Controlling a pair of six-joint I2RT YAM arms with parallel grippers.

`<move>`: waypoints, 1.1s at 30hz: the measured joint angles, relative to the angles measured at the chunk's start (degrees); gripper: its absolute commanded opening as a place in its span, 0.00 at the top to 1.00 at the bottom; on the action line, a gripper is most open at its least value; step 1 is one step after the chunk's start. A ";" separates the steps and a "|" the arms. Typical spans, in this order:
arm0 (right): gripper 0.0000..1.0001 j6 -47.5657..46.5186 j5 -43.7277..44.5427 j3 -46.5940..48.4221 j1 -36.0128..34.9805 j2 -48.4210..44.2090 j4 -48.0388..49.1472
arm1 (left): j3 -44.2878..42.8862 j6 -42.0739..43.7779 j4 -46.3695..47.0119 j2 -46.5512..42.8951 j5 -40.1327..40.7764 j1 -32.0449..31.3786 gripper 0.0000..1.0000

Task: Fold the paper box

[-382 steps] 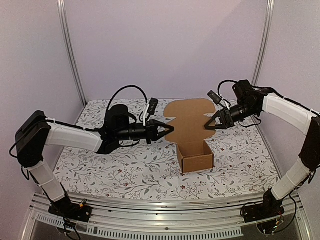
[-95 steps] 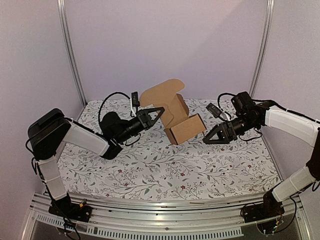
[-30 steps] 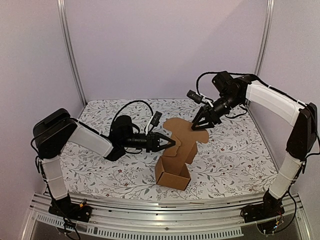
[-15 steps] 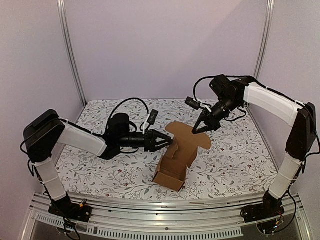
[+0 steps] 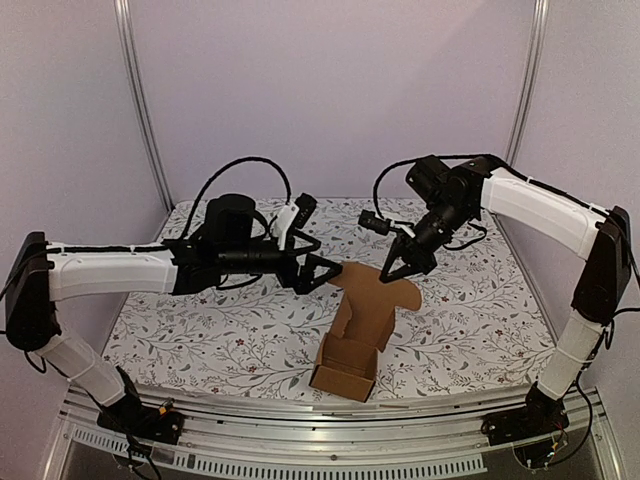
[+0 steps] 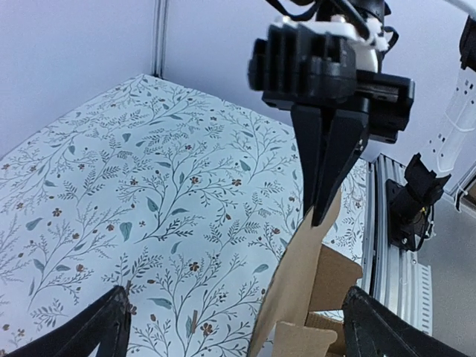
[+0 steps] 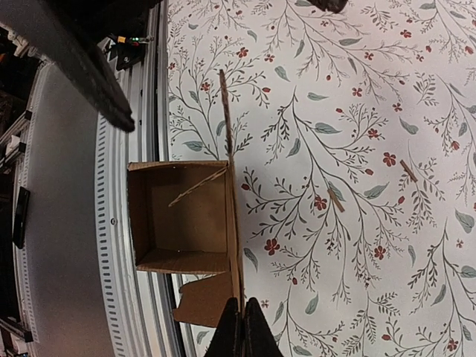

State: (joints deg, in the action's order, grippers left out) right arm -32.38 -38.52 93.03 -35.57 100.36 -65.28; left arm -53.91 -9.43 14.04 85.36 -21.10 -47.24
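Tabletop test rig: The right gripper (image 5: 391, 276) reaches down from the far right, its 2 fingers pressed together on the top edge of the paper box (image 5: 345, 368)'s tall lid flap (image 5: 378, 295). The brown box stands open side up on the flowered tablecloth (image 5: 220, 330), near the front edge, roughly midway between the 2 arm bases. Its flap, with rounded tabs, rises from the back wall and leans away toward the rear. The left gripper (image 5: 325, 258) hangs above the cloth just left of the flap, its fingers spread wide and touching nothing.

From the left wrist, the black fingers (image 6: 93, 335) sit far apart at the bottom corners, while the right gripper (image 6: 321, 216) pinches the cardboard (image 6: 294, 282) straight ahead. From the right wrist, the closed fingertips (image 7: 244, 327) clamp the thin sheet edge-on. The box's hollow (image 7: 182, 260) lies below, close beside the metal rail (image 7: 152, 97) along the table's front.
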 measured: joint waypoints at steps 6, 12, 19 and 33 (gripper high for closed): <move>1.00 1.14 -0.04 0.11 0.00 0.00 -0.42 | -6.38 5.73 -6.93 4.85 3.56 -5.73 0.46; 1.00 2.08 -0.28 0.15 0.00 0.00 -0.55 | -9.11 6.05 -10.14 8.44 2.99 -5.90 0.77; 1.00 3.87 -0.72 0.33 0.04 0.02 -0.52 | -9.49 4.83 -10.29 9.07 5.90 -6.71 0.76; 1.00 5.77 -0.61 1.20 0.11 1.16 -0.22 | -9.49 4.55 -10.12 6.69 15.39 -8.63 0.84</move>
State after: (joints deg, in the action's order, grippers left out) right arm -26.61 -39.13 94.24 -35.46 101.51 -65.49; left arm -63.40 -4.89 3.92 92.05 -5.72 -55.88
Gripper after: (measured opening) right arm 0.007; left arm 0.215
